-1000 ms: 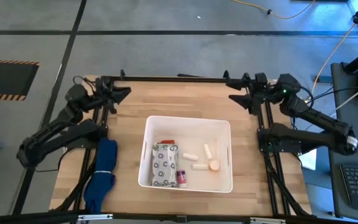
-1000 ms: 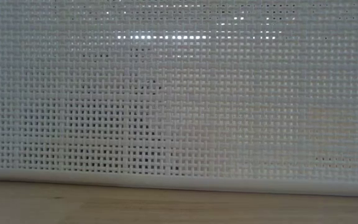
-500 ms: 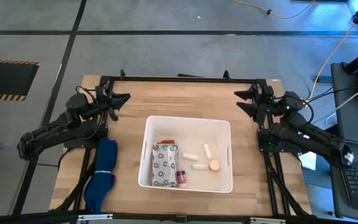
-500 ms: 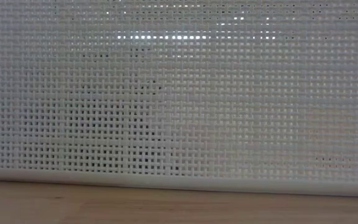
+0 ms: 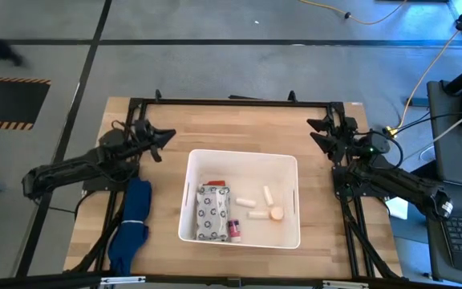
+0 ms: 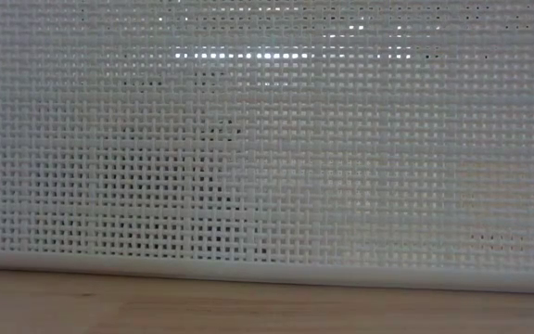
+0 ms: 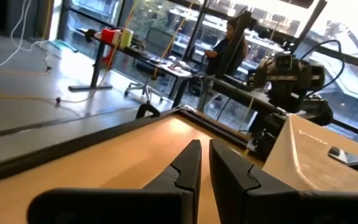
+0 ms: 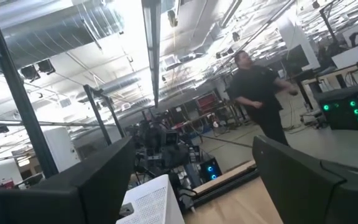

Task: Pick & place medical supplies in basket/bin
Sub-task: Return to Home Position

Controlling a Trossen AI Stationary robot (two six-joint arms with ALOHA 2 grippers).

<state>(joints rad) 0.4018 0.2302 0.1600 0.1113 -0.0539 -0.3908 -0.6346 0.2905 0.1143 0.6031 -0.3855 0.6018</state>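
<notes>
The white basket (image 5: 291,164) stands mid-table; its mesh wall fills the low view (image 6: 267,139). On its floor lie a grey-white patterned packet (image 5: 213,213), white tubes (image 5: 247,201), an orange-capped vial (image 5: 276,213), a pink-capped vial (image 5: 234,227) and a red item (image 5: 217,184). My left gripper (image 5: 165,136) hovers left of the basket's far left corner, shut and empty; its fingers nearly meet in the left wrist view (image 7: 204,155). My right gripper (image 5: 314,132) hovers right of the far right corner, open and empty, fingers wide apart (image 8: 191,168).
A blue cloth (image 5: 132,225) lies along the table's left side beside the basket. Black frame rails (image 5: 231,102) run along the far edge and both sides. Bare wood lies between the basket and the far rail. A person (image 8: 260,93) stands in the room beyond.
My left gripper has moved toward the table's near edge, closer to the basket's far left corner. My right gripper has drawn back toward the table's right and near edges. The basket and its contents have stayed still.
</notes>
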